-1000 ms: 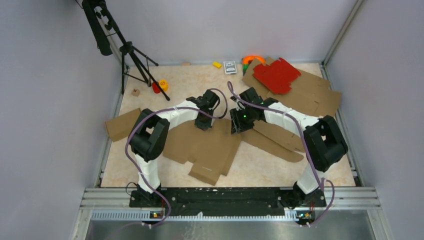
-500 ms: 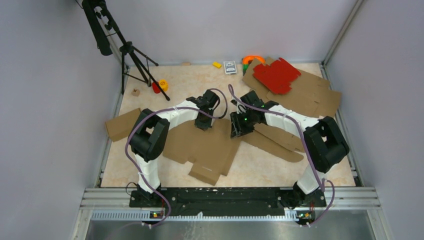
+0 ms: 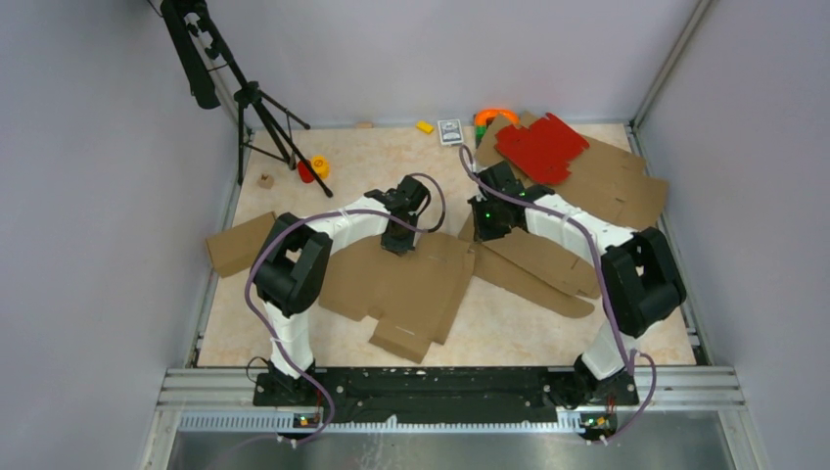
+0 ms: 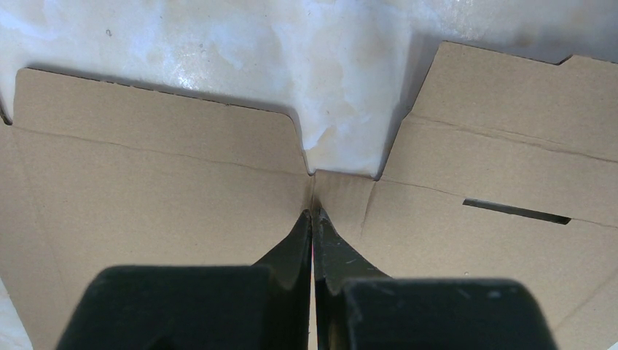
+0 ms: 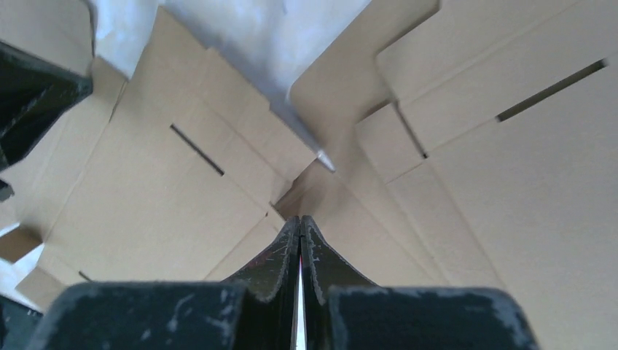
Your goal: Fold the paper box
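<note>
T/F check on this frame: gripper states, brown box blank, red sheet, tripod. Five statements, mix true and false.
1. The left gripper and the right gripper both have their jaws closed. True.
2. The red sheet lies under the left gripper. False: it lies at the far right on a brown cardboard pile, away from both grippers.
3. The left gripper's tips are at the paper box, by a notch in its edge. True.
4. The tripod stands at the far right. False: it stands at the far left.
5. The left wrist view shows a slot cut in the box. True.
</note>
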`<state>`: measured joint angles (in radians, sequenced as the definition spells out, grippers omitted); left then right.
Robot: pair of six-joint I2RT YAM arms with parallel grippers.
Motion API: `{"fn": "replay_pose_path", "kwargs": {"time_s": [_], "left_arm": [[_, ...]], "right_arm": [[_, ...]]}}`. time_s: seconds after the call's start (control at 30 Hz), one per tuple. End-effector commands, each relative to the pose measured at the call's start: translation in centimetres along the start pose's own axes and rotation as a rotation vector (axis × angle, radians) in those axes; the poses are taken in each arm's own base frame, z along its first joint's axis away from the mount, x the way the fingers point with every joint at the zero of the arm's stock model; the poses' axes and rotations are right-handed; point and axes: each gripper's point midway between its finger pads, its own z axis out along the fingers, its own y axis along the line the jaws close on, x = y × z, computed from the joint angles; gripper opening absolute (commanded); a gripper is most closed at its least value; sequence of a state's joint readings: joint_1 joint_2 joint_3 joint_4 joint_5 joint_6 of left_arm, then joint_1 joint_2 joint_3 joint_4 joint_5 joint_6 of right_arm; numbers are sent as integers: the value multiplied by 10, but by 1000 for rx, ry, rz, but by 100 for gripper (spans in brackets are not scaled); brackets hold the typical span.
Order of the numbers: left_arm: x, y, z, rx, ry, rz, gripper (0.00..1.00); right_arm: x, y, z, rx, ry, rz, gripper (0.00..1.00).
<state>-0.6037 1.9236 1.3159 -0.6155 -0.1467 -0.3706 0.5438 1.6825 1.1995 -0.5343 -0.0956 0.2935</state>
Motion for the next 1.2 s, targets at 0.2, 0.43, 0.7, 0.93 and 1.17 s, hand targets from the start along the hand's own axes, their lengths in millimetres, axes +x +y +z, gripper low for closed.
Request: {"fn": "replay_pose_path", "kwargs": {"time_s": [0.2,0.43,0.7,0.93,1.17], "left_arm": [[22,-1,14,-5,77,8,0],[22,-2,14,0,77,2,0],[25,-1,16,-4,79,-2,0],[27,-2,16,3,80,-5,0],[28,-1,16,2,80,-8,0]], "right_arm": [[-10,-8,20,56,0,-37,0],[5,15,16,-41,39,-83,0],[21,32,6,-138,75,-101,0],[30,43,1,-200,93,-94,0],[46,48,2,-234,121,-88,0]]}}
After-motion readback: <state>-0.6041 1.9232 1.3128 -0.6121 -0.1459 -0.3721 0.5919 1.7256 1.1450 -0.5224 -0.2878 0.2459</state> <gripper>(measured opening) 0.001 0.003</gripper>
